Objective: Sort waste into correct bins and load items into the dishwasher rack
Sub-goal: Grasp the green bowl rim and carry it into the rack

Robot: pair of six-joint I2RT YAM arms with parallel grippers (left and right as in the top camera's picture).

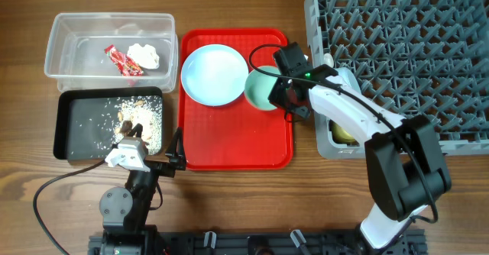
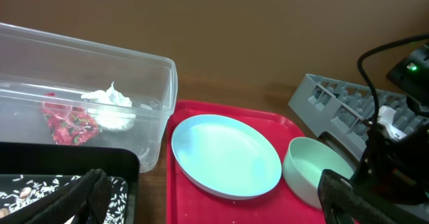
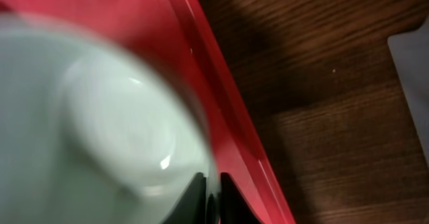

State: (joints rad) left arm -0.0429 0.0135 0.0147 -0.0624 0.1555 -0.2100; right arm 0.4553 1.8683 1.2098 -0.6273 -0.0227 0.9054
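Observation:
My right gripper (image 1: 284, 95) is shut on the right rim of the light green bowl (image 1: 260, 91), which sits on the red tray (image 1: 237, 144). In the right wrist view the fingers (image 3: 213, 197) pinch the bowl's wall (image 3: 100, 117). The pale blue plate (image 1: 210, 73) lies beside the bowl. My left gripper (image 1: 179, 159) is open and empty at the tray's front left corner. The clear tub (image 1: 164, 26) holds the red wrapper (image 1: 122, 60) and white tissue (image 1: 145, 55). The black tray (image 1: 84, 125) holds food scraps (image 1: 141, 117). The pale blue bowl shows partly in the rack; the fork and spoon are out of view.
The grey dishwasher rack (image 1: 405, 49) fills the right side, with the yellow-green cup (image 1: 344, 131) in its front left corner. The left wrist view shows the plate (image 2: 224, 153), green bowl (image 2: 315, 170), tub (image 2: 154, 90) and rack corner (image 2: 335, 103).

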